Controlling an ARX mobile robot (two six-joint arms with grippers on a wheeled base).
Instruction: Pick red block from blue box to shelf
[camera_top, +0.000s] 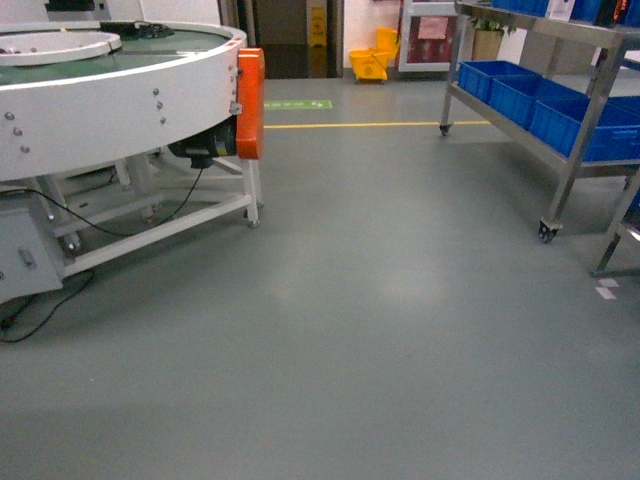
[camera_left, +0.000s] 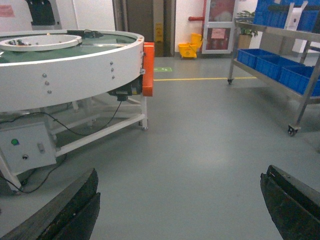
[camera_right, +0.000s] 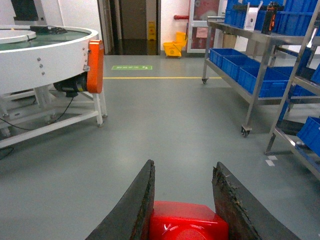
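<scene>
1. Grey workshop floor (camera_top: 380, 330), white round machine (camera_top: 110, 100) left, shelf (camera_right: 260, 55) ahead right.
2. Right hand (camera_right: 182, 200) clamped on red block (camera_right: 187, 222); pick done.
3. Left hand (camera_left: 180, 205) spread wide, empty.
4. Blue boxes visible; drive to shelf and placing left.

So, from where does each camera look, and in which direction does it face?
Head: on the robot, slanting down over the grey floor; no arm shows.
Left wrist: above the left gripper, facing forward; jaws wide apart, empty.
Right wrist: above the right gripper, forward; jaws around the red block.
All share the white round machine and the shelf.
</scene>
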